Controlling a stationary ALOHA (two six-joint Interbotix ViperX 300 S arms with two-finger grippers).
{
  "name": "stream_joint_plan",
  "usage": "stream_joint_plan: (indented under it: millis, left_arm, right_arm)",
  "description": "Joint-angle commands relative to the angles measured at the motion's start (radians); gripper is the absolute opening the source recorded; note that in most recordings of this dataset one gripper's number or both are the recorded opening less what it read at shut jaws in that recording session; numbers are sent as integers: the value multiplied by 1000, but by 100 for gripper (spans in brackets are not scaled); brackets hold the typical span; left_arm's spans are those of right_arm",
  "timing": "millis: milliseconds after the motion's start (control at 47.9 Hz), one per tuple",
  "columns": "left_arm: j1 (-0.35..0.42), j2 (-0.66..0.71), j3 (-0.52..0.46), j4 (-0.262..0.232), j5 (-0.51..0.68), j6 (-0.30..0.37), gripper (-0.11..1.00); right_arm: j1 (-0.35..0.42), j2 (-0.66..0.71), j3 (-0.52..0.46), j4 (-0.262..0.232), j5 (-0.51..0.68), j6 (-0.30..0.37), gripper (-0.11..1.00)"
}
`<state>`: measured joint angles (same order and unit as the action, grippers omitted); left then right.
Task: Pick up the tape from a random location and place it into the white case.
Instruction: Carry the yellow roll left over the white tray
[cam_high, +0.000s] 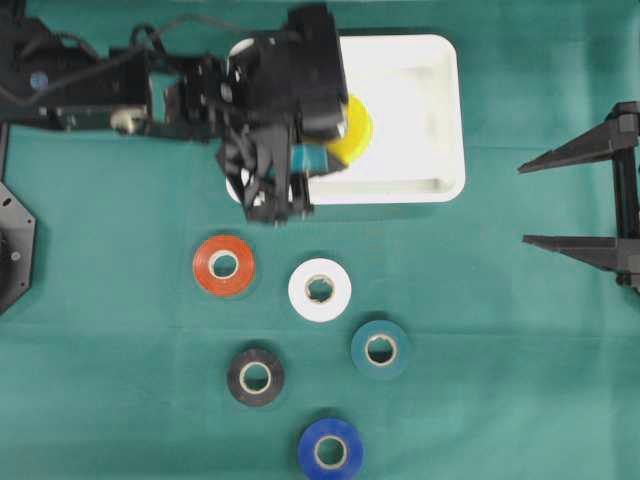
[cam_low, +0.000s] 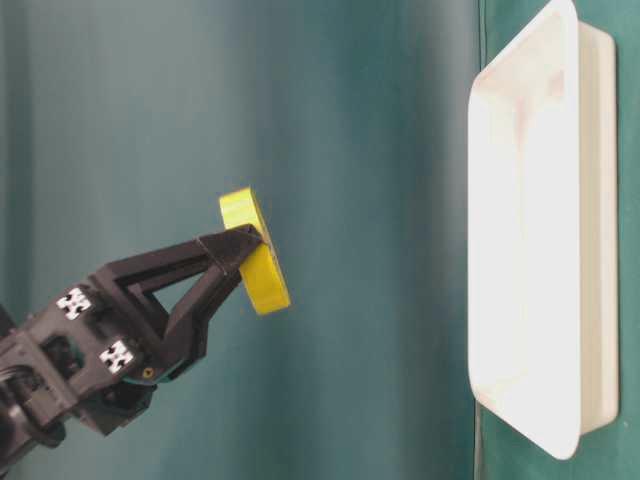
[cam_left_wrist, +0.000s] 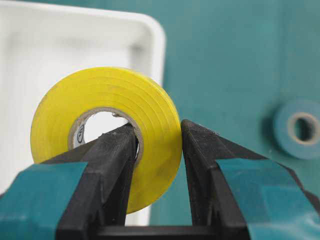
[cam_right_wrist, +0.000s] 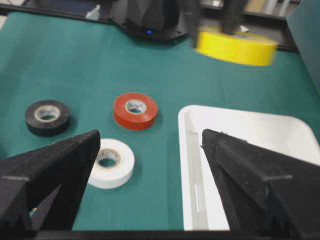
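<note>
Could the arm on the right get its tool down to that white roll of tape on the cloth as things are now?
Probably yes. The right tool is open and holds nothing, and the white roll lies flat with clear cloth around it. The left tool is busy over the white case, out of the way.

The left gripper reaches out with fingers clamped on the yellow tape, while the right gripper rests spread wide.

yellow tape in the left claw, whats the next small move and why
Probably lower it into the white case before opening. The left claw is shut on the yellow tape, one finger through its hole, and the overhead view shows the roll over the case, while the table-level view shows it held clear of it.
</note>
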<state>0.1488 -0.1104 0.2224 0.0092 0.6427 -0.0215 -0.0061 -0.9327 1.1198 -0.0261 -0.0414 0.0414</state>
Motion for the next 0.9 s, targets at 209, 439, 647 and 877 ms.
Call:
stream_joint_plan:
  millis: [209,439,647,877]
  left_arm:
    - [114,-6,-52,0,-11,2,25]
    - [135,3,-63,0,-11,5,25]
    - [135,3,-63,2,-11,5,25]
    - [137,3,-63,2,-11,5,25]
  right_arm:
    - [-2,5,-29,0,-3,3,91]
    - [-2,5,-31,0,-3,5,91]
    - [-2,5,-29,0,-3,3,91]
    - [-2,6,-29,0,0,3,91]
